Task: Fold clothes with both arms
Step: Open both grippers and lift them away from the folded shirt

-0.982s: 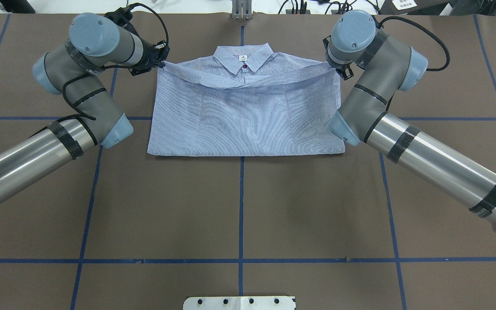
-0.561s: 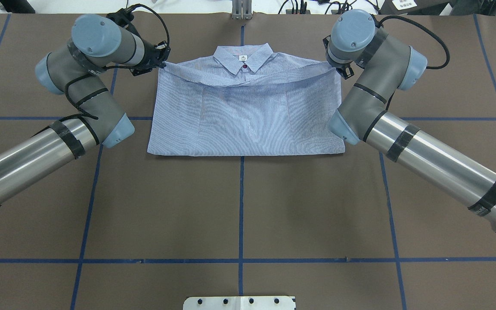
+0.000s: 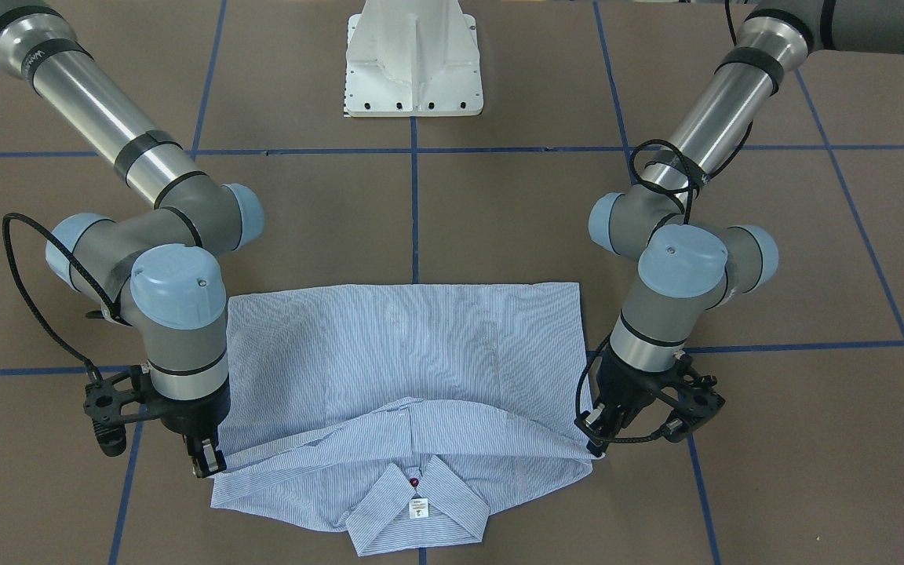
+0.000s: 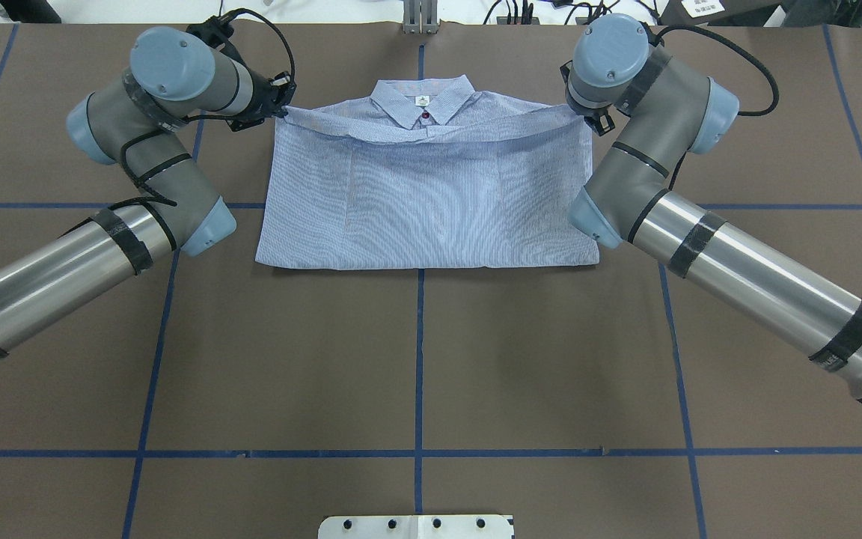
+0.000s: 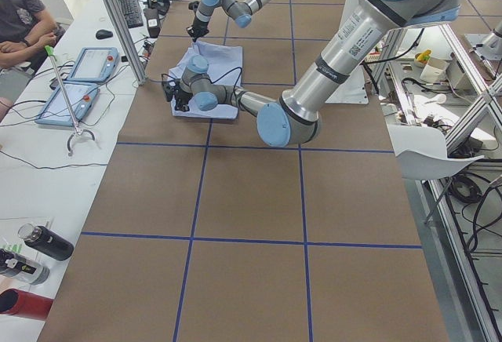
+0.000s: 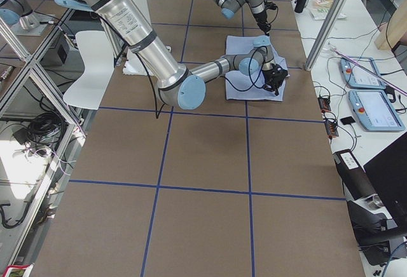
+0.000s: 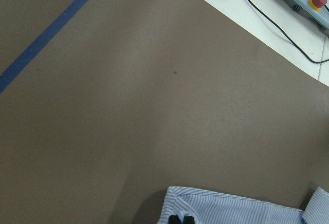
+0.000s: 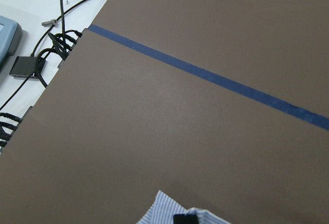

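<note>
Both ends of one hem are held here. Front-facing view: the light blue-and-white striped button-up shirt (image 3: 405,345) lies flat on the brown paper-covered tabletop (image 3: 499,220), at the side away from the robot, with its collar (image 3: 452,510) outermost; the black two-finger left tool (image 3: 595,446) and right tool (image 3: 205,463) are each clenched on one end of the doubled-over hem, lifted slightly, so the edge spans between them and sags just short of the collar; gripping both ends makes for a square fold. Overhead view: the grey-silver jointed arms (image 4: 49,277) flank the shirt evenly, wrists at its shoulders, likely to lay the hem down level. Side views: too small to add anything. Left wrist view: black fingertips (image 7: 180,219) pressed together on striped cloth; right wrist view: likewise, a tip on a cloth corner.
</note>
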Robot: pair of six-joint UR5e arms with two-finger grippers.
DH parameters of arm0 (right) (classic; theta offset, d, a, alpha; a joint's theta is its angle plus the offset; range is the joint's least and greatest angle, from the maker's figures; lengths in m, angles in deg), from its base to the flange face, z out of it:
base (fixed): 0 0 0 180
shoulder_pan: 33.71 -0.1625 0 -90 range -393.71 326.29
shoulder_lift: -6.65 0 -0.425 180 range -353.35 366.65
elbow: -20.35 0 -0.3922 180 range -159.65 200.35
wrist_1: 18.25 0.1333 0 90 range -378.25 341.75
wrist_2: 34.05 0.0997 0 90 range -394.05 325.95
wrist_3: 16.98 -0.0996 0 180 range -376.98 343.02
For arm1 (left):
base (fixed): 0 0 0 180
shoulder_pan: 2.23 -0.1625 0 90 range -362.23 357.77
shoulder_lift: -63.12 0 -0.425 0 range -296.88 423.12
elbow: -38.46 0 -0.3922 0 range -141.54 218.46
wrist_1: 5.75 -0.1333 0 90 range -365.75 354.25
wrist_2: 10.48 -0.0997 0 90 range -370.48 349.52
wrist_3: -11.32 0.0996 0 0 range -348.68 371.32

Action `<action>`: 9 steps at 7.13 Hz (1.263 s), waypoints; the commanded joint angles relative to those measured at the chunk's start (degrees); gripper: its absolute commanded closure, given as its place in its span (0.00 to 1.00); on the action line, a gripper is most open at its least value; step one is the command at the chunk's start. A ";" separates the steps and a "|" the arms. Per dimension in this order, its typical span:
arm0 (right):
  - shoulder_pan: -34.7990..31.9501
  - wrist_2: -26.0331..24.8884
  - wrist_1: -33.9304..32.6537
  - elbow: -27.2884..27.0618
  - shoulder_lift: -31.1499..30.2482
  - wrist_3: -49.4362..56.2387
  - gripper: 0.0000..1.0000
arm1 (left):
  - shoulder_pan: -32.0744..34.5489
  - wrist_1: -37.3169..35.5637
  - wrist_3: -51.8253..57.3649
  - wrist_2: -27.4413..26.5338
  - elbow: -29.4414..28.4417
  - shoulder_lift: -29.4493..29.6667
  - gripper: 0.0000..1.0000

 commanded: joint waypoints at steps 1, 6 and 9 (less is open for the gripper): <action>0.00 0.19 0.10 1.08 0.43 0.11 0.43 | 0.00 0.74 0.09 -0.25 -0.23 0.03 0.71; -1.75 2.81 3.53 -1.78 0.09 -0.86 0.26 | 2.02 0.58 4.82 -1.75 4.49 -3.47 0.68; 2.61 5.56 -3.83 -26.87 -15.51 -2.96 0.26 | 2.20 0.22 4.83 -1.66 7.58 -3.84 0.68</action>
